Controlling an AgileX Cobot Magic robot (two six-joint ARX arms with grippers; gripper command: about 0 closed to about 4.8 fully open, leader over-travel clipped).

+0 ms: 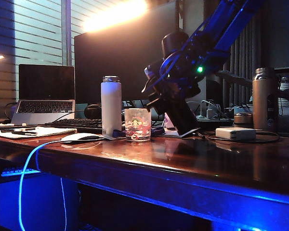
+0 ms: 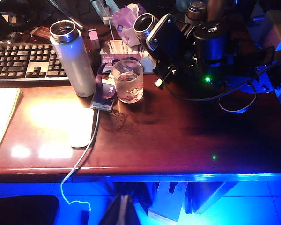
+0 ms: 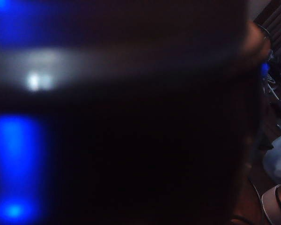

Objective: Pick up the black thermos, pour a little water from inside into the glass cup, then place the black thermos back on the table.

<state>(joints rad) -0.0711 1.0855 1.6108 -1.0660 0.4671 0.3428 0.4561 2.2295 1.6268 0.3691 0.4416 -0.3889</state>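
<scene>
Already the black thermos [image 1: 179, 82] hung tilted in the right hand [image 1: 169, 79], its shiny mouth [image 2: 144, 26] aimed toward the glass cup [image 1: 137, 124], which stood on the tabletop [image 1: 183, 159] just beside the white bottle [image 1: 111, 105]. The likeliest trouble, judging from the exterior view, was the stream missing: the mouth sat at about two o'clock from the cup and not clearly over its rim, so further tipping could wet the tabletop, the cable [image 2: 82, 159] and the mouse [image 2: 81, 127] nearby. The right hand's jaws were spread wide around the thermos body, which filled the right wrist view as a dark blur. The left hand showed in no picture, so its opening could not be told.
</scene>
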